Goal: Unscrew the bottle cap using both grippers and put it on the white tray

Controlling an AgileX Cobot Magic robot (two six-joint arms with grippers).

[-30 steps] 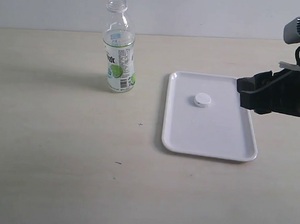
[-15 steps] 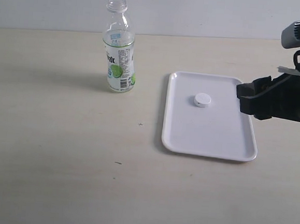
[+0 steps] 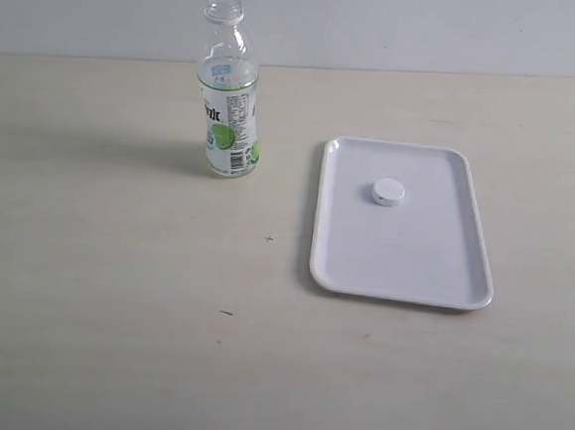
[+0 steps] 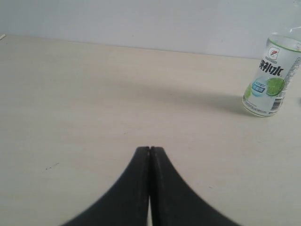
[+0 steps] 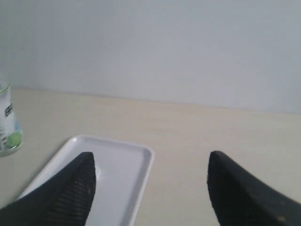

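Observation:
The bottle (image 3: pixel 228 96) stands upright and uncapped at the back left of the table; it also shows in the left wrist view, bottle (image 4: pixel 271 77), and partly in the right wrist view, bottle (image 5: pixel 7 122). The white bottle cap (image 3: pixel 388 192) lies on the white tray (image 3: pixel 433 266). Neither arm shows in the exterior view. My left gripper (image 4: pixel 149 149) is shut with nothing in it, well away from the bottle. My right gripper (image 5: pixel 150 162) is open and empty, with a corner of the white tray (image 5: pixel 127 165) ahead of it.
A pale wooden table (image 3: pixel 111 311) carries everything, and a light wall (image 3: pixel 432 27) runs along its far edge. A few small dark specks (image 3: pixel 225 313) mark the tabletop.
The right arm has drawn back to the right and left the exterior view. The cap, tray and bottle have not moved.

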